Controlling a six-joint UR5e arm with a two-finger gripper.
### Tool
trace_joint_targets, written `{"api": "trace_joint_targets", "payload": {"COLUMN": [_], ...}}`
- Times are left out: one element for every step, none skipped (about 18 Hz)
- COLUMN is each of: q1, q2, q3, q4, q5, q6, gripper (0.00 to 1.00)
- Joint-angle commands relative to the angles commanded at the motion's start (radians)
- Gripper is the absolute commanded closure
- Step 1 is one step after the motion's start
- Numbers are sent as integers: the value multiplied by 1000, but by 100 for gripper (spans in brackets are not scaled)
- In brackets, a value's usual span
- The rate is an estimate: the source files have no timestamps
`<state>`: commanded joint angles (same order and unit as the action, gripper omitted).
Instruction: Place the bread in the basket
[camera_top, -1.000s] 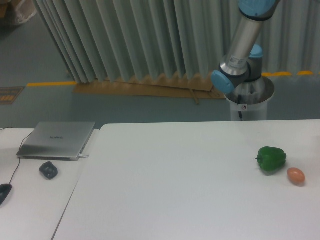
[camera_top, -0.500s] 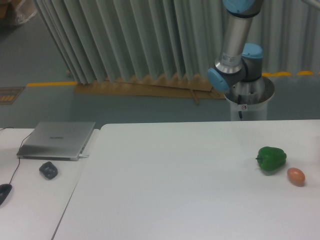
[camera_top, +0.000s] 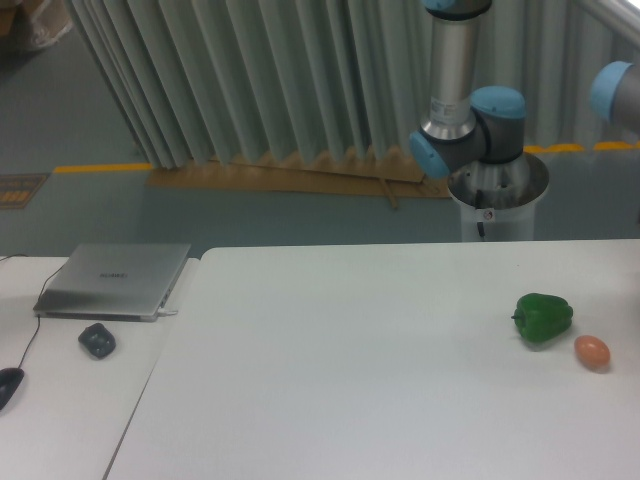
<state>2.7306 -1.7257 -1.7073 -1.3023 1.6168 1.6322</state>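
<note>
- A smooth brown-orange egg (camera_top: 592, 352) lies near the right edge of the white desk (camera_top: 350, 380), closest to the camera among the items on it.
- Just beside the egg, up and to its left, sits a green pepper (camera_top: 543, 318); the two look close but apart.
- On the lower side desk (camera_top: 60, 400) at far left, a dark mouse (camera_top: 8, 385) with its cord is cut by the frame edge, and a small dark lumpy object (camera_top: 97, 341) lies just in front of a closed silver laptop (camera_top: 115, 280).
- Behind the desk, my arm (camera_top: 455, 90) rises from its pedestal (camera_top: 497, 200), grey tube and blue joint caps, and runs out of the top of the frame.
- My fingers are out of view, so I cannot tell how far they are open or whether they hold anything.
- The bread and the basket do not show in this view; I cannot tell where either is.
- Farthest back hangs a pleated grey curtain (camera_top: 250, 80) above a grey floor with a yellow line (camera_top: 100, 167).
</note>
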Motion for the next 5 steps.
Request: {"api": "trace_joint_targets", "payload": {"q1": [-5, -5, -6, -6, -6], "q2": [2, 3, 5, 8, 8], "q3": [0, 3, 5, 6, 5], "q4": [-3, -5, -5, -5, -8], "q5": [0, -3, -11, -12, -11], "q6": [-2, -5, -5, -6, -8], "gripper": [0, 0, 0, 0, 0]}}
